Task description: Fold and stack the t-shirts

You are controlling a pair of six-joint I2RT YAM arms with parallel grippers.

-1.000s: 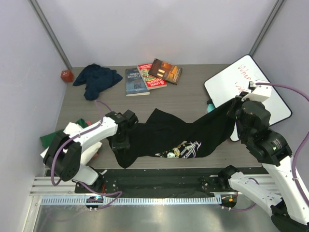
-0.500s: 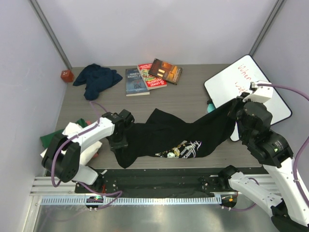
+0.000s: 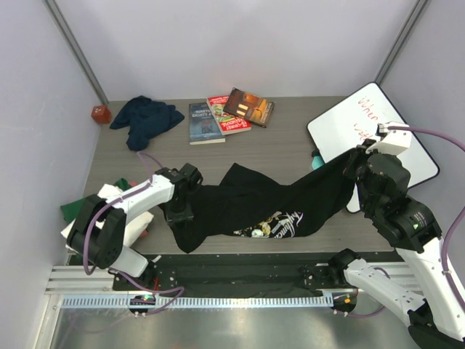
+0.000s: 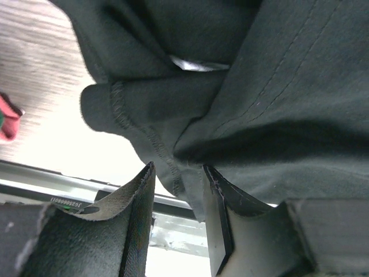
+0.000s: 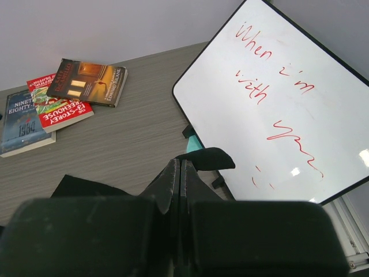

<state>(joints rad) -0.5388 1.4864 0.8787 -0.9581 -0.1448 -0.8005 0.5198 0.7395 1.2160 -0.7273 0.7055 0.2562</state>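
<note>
A large black t-shirt (image 3: 269, 203) with a rose print is stretched across the table's front. My right gripper (image 3: 350, 161) holds its right end lifted. In the right wrist view the fingers (image 5: 173, 173) are pressed together, with a tab of black cloth (image 5: 209, 158) poking out past them. My left gripper (image 3: 180, 211) is at the shirt's left end. Its jaws (image 4: 179, 176) stand apart, and the stitched hem (image 4: 164, 156) hangs between the tips without being pinched. A navy t-shirt (image 3: 145, 120) lies crumpled at the back left. Folded white (image 3: 109, 198) and green (image 3: 73, 211) t-shirts sit at the left edge.
Three books (image 3: 229, 113) lie at the back centre. A whiteboard (image 3: 378, 134) with red writing leans at the right, with a teal piece (image 5: 195, 141) under its edge. A small red object (image 3: 100, 114) sits in the back left corner. A black mat (image 3: 240, 265) runs along the front edge.
My left gripper has shifted slightly to the left along the shirt's end. The right arm and the raised cloth have stayed where they were.
</note>
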